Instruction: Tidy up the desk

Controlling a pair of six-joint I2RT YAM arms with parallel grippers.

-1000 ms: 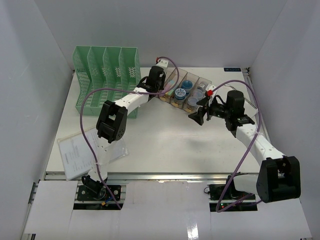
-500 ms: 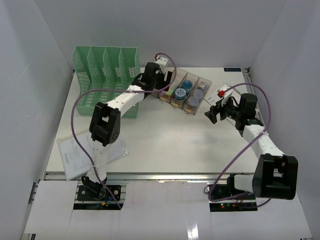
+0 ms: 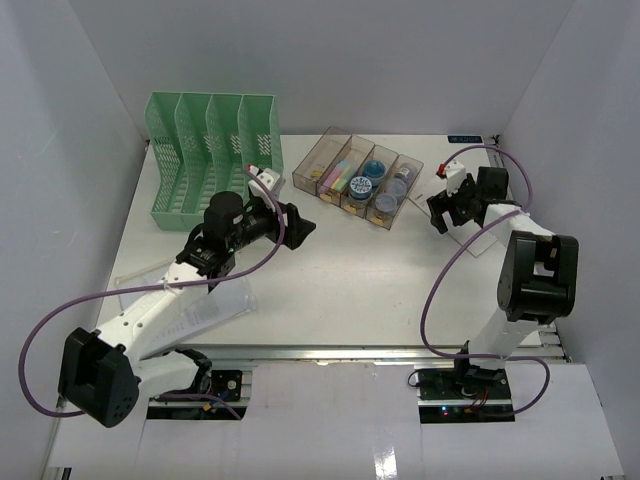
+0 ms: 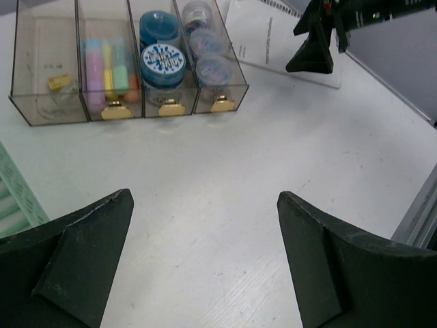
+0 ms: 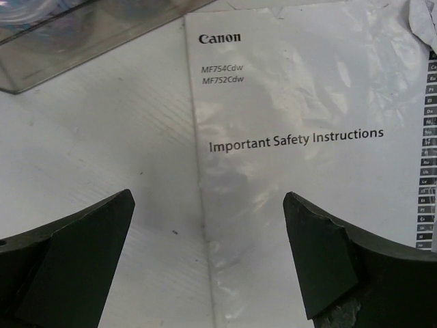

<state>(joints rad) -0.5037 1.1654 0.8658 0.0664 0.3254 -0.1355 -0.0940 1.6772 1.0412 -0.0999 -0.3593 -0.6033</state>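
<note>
The white desk (image 3: 340, 280) fills the top view. My left gripper (image 3: 296, 224) hovers over its middle left, open and empty; in the left wrist view the gripper (image 4: 205, 198) has only bare desk (image 4: 218, 164) between its fingers. My right gripper (image 3: 441, 212) is at the far right, open and empty. In the right wrist view that gripper (image 5: 208, 205) hangs low over the left edge of a Canon safety-instructions booklet (image 5: 307, 137) lying flat on the desk (image 5: 102, 137).
A clear four-compartment tray (image 3: 341, 155) at the back centre holds highlighters, round lidded tubs and small bits; it also shows in the left wrist view as the tray (image 4: 41, 68). A green file rack (image 3: 210, 150) stands back left. A sleeved sheet (image 3: 200, 310) lies near left under the left arm.
My left arm has pulled back from the tray toward the near left and its jaws have opened. My right gripper has swung right and back, over the booklet.
</note>
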